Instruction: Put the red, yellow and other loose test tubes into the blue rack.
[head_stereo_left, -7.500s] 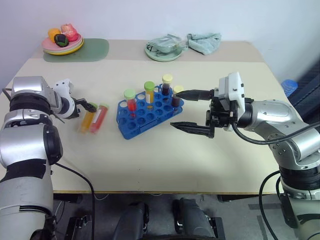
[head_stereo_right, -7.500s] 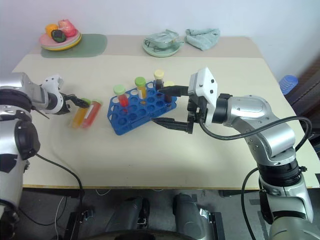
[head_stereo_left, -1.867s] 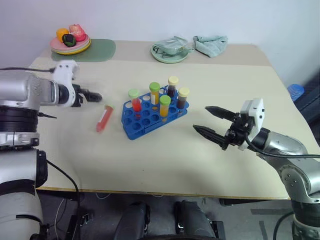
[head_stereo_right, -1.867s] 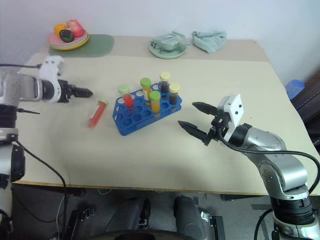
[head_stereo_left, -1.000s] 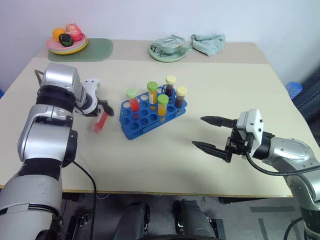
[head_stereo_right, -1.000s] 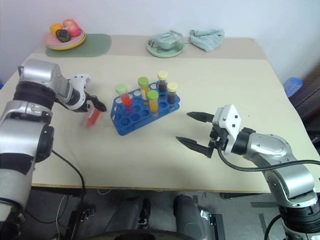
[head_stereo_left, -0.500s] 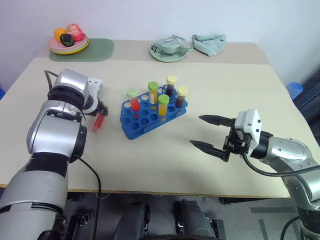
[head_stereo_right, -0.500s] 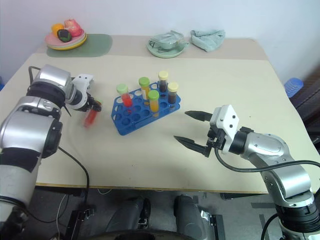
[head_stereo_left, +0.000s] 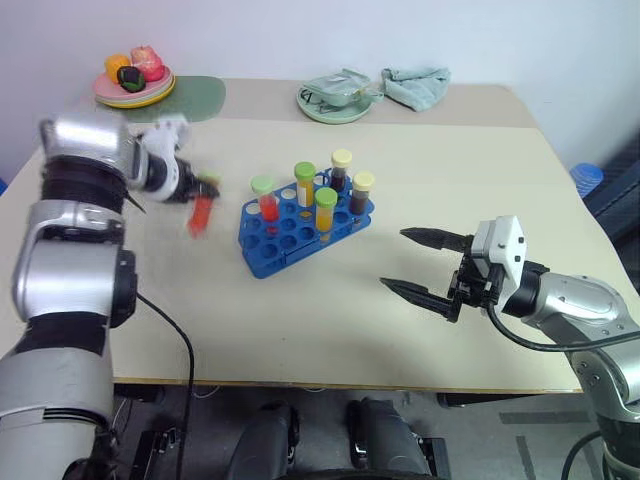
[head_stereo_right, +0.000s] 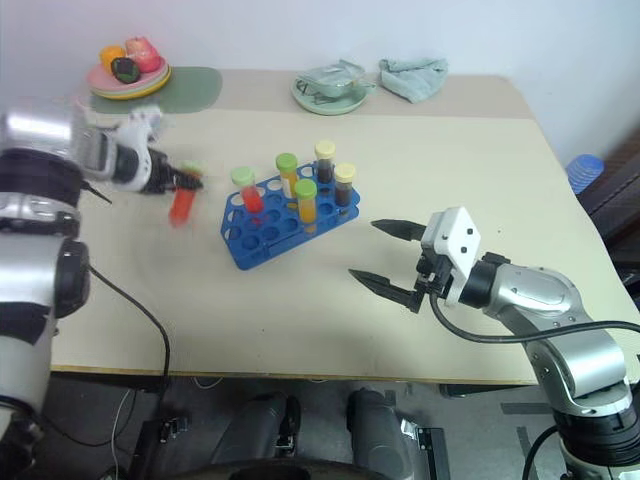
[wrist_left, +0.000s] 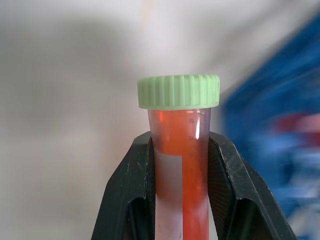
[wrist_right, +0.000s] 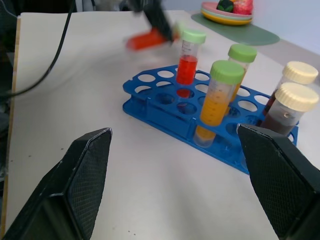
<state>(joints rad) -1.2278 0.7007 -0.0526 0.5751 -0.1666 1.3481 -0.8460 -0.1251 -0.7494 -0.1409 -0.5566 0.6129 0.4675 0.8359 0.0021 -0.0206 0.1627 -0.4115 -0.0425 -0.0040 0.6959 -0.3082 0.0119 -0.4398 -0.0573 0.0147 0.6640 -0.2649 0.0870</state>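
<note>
While the left gripper (wrist_left: 177, 150) clamps a green-capped plastic tube of red liquid (head_stereo_left: 202, 213) just below its cap, the tube hangs clear of the table at nine o'clock from the blue plastic rack (head_stereo_left: 302, 228). Tilted, it could strike a hole's rim. At four o'clock, the right gripper (head_stereo_left: 418, 264) waits empty, jaws spread.

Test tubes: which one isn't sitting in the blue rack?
The red test tube with a green cap, clamped in the left claw above the table; the other five stand upright in the blue rack.
</note>
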